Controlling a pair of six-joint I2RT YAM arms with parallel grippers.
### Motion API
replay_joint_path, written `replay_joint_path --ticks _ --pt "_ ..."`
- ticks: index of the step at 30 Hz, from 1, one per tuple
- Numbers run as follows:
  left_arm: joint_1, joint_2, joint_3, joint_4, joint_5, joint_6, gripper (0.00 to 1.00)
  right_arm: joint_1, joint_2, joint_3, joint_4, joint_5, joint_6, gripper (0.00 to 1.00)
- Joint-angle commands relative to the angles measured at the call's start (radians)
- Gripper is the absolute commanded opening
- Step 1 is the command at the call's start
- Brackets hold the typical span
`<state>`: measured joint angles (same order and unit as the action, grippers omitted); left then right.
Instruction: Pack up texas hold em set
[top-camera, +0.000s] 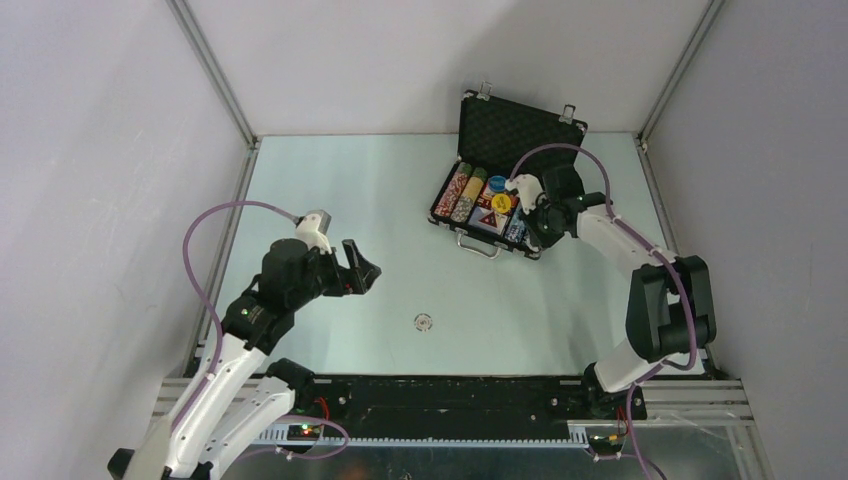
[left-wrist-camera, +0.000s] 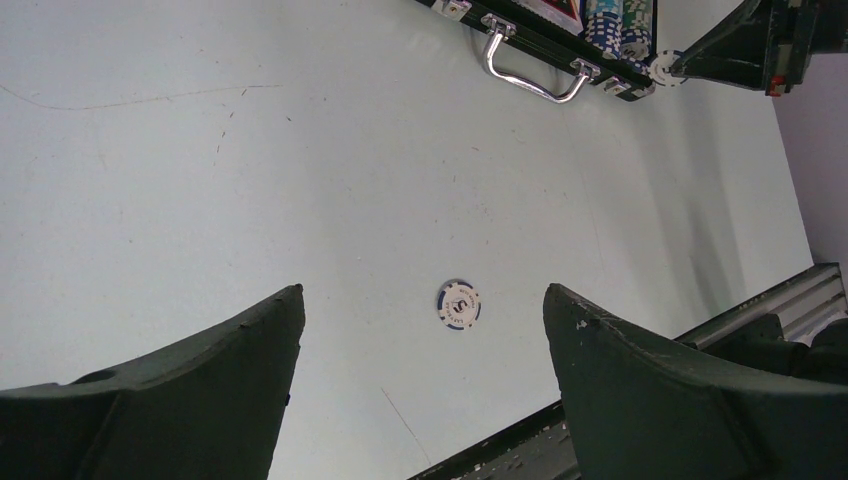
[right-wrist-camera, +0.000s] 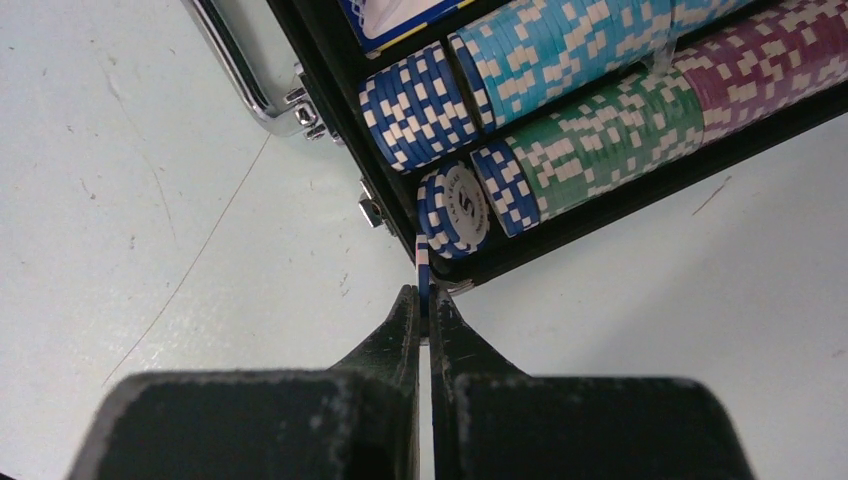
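Left gripper (left-wrist-camera: 422, 292): held wide open and empty, well above the table (top-camera: 330, 190) at the left. It is judged to be lined up on the chip between its fingers.
Loose chip (left-wrist-camera: 458, 304): one counted, lying flat on the table, white-faced with a blue rim, well apart from the case. It is judged to be the next piece to be collected.
Briefcase (top-camera: 520, 130): one, placed at the far right of the table. Its lid is propped upright so the tray can be reached from above.
Handle (left-wrist-camera: 535, 68): one, silver, on the near wall of the case.
Chip rows (right-wrist-camera: 560, 50): packed on edge in the troughs. Four colours are counted in the right wrist view: dark blue, light blue, green and purple. A short dark blue group sits at the near corner.
Right gripper (right-wrist-camera: 423, 305): closed tight on a single chip at the case's near right corner.
Held chip (right-wrist-camera: 423, 262): one, pinched edge-on, just beside the short dark blue group. This hold is judged to let it slide in upright.
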<state>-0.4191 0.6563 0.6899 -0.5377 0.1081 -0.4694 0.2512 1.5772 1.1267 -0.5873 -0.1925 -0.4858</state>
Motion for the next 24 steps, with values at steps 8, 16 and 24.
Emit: replay_joint_path --ticks 8,16,24 --pt "0.005 0.002 0.020 0.012 -0.003 0.022 0.93 0.007 0.055 0.071 0.030 0.019 -0.045 0.00" --pt "0.006 0.009 0.020 0.012 0.001 0.022 0.93 0.019 0.074 0.076 0.048 0.079 -0.073 0.00" --pt "0.005 0.015 0.020 0.013 0.006 0.021 0.93 0.042 0.094 0.076 0.077 0.217 -0.109 0.00"
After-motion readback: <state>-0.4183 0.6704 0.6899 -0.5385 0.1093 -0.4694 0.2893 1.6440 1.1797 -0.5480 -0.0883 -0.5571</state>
